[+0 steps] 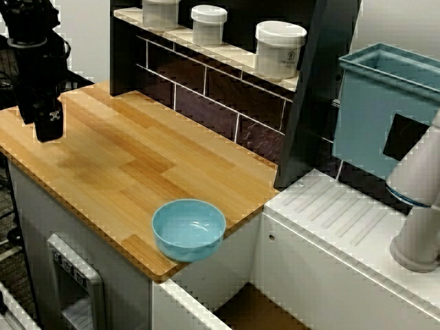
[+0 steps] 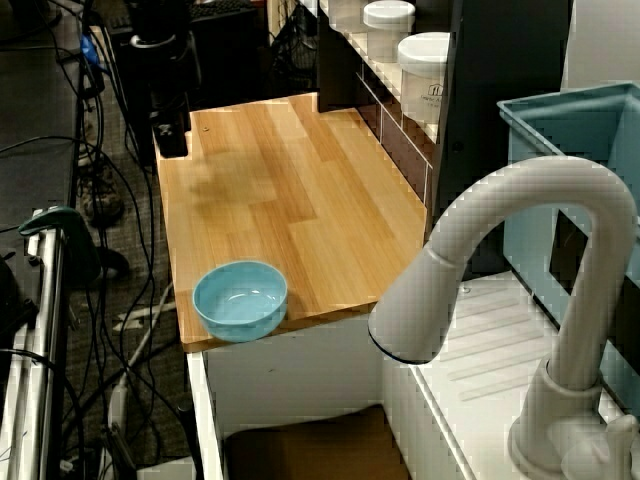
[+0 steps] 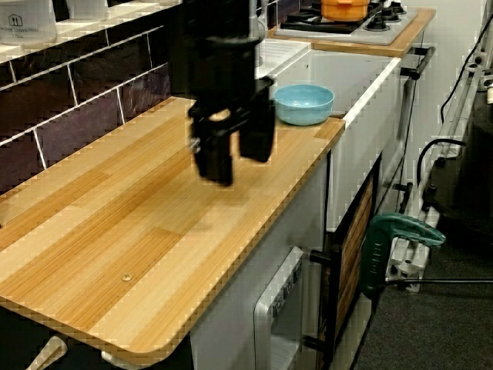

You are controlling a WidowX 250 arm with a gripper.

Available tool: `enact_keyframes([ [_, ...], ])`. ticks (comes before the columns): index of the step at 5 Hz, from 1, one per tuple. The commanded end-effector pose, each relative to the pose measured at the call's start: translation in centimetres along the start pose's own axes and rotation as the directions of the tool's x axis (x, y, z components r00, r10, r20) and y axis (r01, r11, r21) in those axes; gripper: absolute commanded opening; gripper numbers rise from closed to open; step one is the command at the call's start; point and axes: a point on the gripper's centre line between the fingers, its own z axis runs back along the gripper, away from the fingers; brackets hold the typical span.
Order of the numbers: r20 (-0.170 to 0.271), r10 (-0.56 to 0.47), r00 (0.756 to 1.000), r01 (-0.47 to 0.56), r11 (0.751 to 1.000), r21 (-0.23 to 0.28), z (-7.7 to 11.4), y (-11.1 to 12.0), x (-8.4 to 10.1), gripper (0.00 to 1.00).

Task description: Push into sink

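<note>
A small light-blue bowl (image 1: pixel 189 229) stands upright and empty on the corner of the wooden counter (image 1: pixel 124 158) closest to the sink (image 1: pixel 258 313). The bowl's rim reaches out over the counter edge there. Only part of the sink's white walls and brownish floor shows, below the bowl (image 2: pixel 240 298). My black gripper (image 3: pixel 236 148) hangs just above the wood near the opposite end of the counter, far from the bowl (image 3: pixel 303 104). Its fingers (image 3: pixel 216 158) stand apart with nothing between them.
White jars (image 1: pixel 280 48) line a shelf above the dark tiled back wall. Beyond the sink are a white ribbed drainboard (image 1: pixel 344 213), a white faucet (image 2: pixel 520 260) and a tall teal bin (image 1: pixel 378 110). A stove with an orange pot (image 3: pixel 345 8) stands past the sink.
</note>
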Motion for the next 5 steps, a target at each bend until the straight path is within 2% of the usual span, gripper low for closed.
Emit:
enact_keyframes([
  [1, 0.025, -0.117, 0.993, 0.116, 0.992, 0.041, 2.2, -5.5, -2.0, 1.00],
  [3, 0.027, -0.158, 0.987, 0.156, 0.986, 0.056, 1.5, -8.9, -1.7, 1.00],
  [5, -0.007, -0.287, 0.958, 0.286, 0.955, 0.077, -1.3, -12.4, 0.0, 1.00],
])
